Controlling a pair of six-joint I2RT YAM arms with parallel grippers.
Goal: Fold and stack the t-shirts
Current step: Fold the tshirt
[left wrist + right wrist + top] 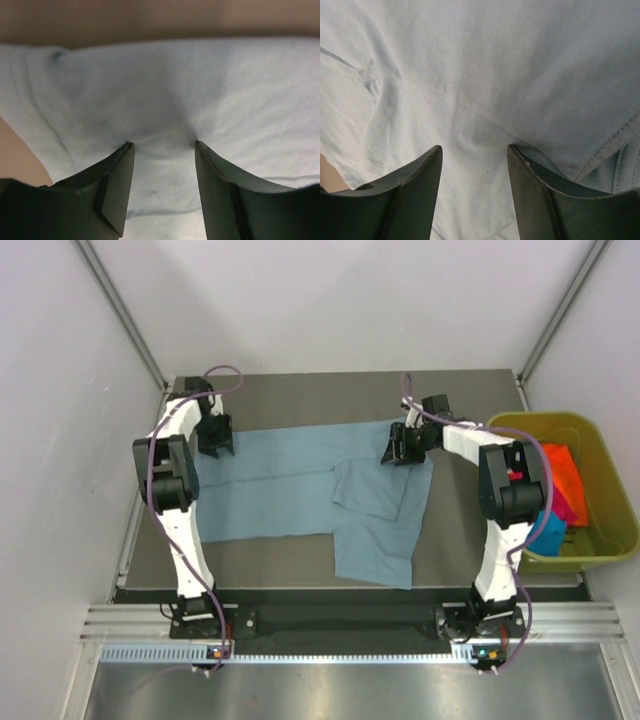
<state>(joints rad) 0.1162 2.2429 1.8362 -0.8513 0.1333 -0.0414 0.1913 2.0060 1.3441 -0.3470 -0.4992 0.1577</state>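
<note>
Grey tabletop (300,395) bears a spread grey-blue cloth t-shirt (280,490); left gripper (162,145) and right gripper (474,147) press it, half-open, clasping nothing. Olive plastic bin (540,420) holds orange, magenta and turquoise tees (562,478).

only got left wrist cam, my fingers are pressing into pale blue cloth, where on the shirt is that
Observer: The left gripper is at the far left corner of the large grey-blue cloth t-shirt, which lies spread on the grey-brown table.
Operator: where's the other arm
Observer: The right gripper is near the shirt's far right corner, jaws apart.
Operator: any more shirts
Observer: An orange cloth tee, a magenta tee and a turquoise tee sit in the yellow-green plastic bin right of the table.
</note>
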